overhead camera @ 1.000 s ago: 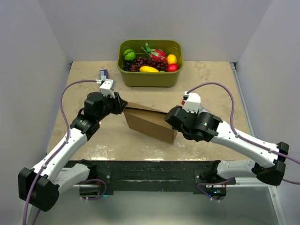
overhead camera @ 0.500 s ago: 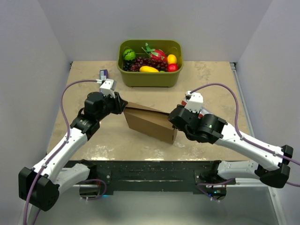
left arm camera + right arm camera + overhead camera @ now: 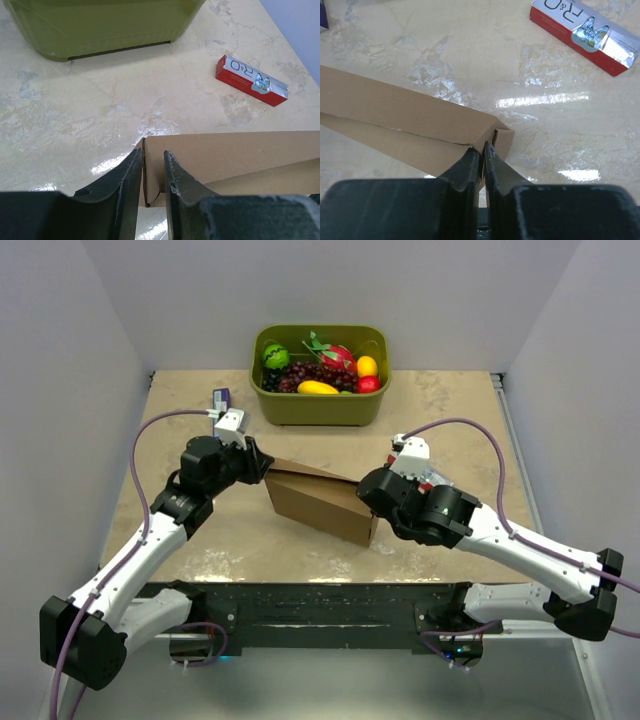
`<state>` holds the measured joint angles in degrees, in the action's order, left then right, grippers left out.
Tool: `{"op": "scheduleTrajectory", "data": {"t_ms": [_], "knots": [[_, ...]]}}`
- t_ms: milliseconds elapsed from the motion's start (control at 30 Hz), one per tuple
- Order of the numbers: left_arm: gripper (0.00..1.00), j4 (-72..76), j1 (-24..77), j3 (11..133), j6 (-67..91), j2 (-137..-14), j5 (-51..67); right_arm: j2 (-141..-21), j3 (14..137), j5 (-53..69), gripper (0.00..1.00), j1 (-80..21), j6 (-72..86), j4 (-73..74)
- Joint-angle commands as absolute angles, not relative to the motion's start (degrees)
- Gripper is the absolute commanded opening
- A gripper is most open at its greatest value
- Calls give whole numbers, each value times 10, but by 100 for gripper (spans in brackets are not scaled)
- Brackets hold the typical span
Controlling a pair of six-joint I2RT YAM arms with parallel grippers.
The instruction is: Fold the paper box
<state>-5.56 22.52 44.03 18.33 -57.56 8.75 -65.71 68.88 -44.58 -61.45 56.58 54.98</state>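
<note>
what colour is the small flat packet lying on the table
Red and silver; the packet shows best in the right wrist view.

Item: red-and-silver carton [image 3: 251,80], lying flat on the table [image 3: 100,115].
Lettering: large dark capitals "R&O" on the silver face, clearest in the left wrist view. The right wrist view cuts them at the frame edge.
Other print on the carton: too small to read.
</note>
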Motion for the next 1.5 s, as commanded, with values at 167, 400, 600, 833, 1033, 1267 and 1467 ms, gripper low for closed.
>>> {"op": "scheduleTrajectory", "data": {"t_ms": [167, 400, 600, 833, 1033, 1267, 1467], "knots": [[28, -110, 220, 421, 157, -597, 84, -667, 665, -441, 0, -613, 586, 590], [27, -104, 220, 418, 161, -598, 91, -671, 637, -404, 0, -613, 598, 633], [27, -101, 219, 415, 163, -598, 95, -702, 628, -378, 0, -617, 601, 646], [27, -102, 220, 414, 161, -598, 95, -724, 642, -374, 0, -620, 604, 672], [27, -105, 220, 413, 159, -599, 90, -729, 692, -362, 26, -620, 572, 631], [27, -113, 220, 416, 154, -599, 74, -700, 743, -353, 70, -619, 542, 666], [27, -115, 220, 406, 162, -594, 78, -625, 748, -324, 83, -615, 512, 602]]}}
